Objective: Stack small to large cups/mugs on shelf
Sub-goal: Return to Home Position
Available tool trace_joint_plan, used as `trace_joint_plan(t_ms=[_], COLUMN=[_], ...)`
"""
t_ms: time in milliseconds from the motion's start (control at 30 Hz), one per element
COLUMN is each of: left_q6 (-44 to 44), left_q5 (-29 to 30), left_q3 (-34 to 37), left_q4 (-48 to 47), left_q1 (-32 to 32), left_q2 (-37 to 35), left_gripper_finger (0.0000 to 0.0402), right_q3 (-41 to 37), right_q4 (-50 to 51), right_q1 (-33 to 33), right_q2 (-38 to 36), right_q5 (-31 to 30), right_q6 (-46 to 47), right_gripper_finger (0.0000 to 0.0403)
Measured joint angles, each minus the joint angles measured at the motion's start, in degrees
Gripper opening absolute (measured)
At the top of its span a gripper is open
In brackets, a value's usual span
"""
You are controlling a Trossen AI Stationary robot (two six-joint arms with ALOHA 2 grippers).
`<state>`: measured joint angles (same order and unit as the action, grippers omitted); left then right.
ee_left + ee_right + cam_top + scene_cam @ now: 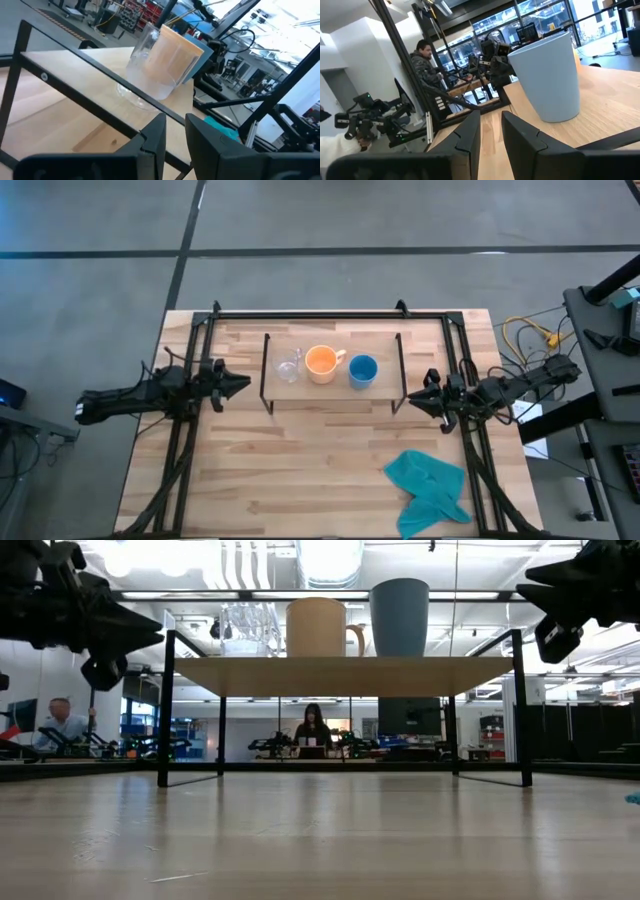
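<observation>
On the shelf (335,395) three vessels stand upright in a row: the tiny clear glass cup (288,368) leftmost, the orange mug (321,363) just beside it in the middle, the small blue cup (362,370) rightmost. The left gripper (243,384) hovers off the shelf's left end, apart from the glass cup. The right gripper (414,402) hovers off the right end, apart from the blue cup. Each pair of fingers shows a narrow gap, gripping nothing.

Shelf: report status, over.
Both empty, slightly open: left tool, right tool, flanking shelf. On top, upright in a row: glass cup, orange mug, blue cup. Off to the side: teal cloth, nothing obstructing.
</observation>
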<state>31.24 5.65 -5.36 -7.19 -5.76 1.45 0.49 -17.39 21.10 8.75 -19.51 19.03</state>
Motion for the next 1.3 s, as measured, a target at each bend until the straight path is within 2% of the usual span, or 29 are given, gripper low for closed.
trace_joint_plan(t_ms=[300,1300], left_q6=[0.4,-0.1], left_q5=[-0.6,-0.5], left_q3=[3.6,3.6], left_q4=[5.5,6.2], left_q1=[0.0,0.0], left_q2=[0.0,2.6], left_gripper_finger=[0.0059,0.0059], right_q3=[0.0,0.0], right_q4=[0.0,0.4], right_q1=[0.0,0.0], right_q2=[0.0,0.1], right_q5=[0.0,0.0], right_q6=[0.3,0.5], right_gripper_finger=[0.0075,0.0075])
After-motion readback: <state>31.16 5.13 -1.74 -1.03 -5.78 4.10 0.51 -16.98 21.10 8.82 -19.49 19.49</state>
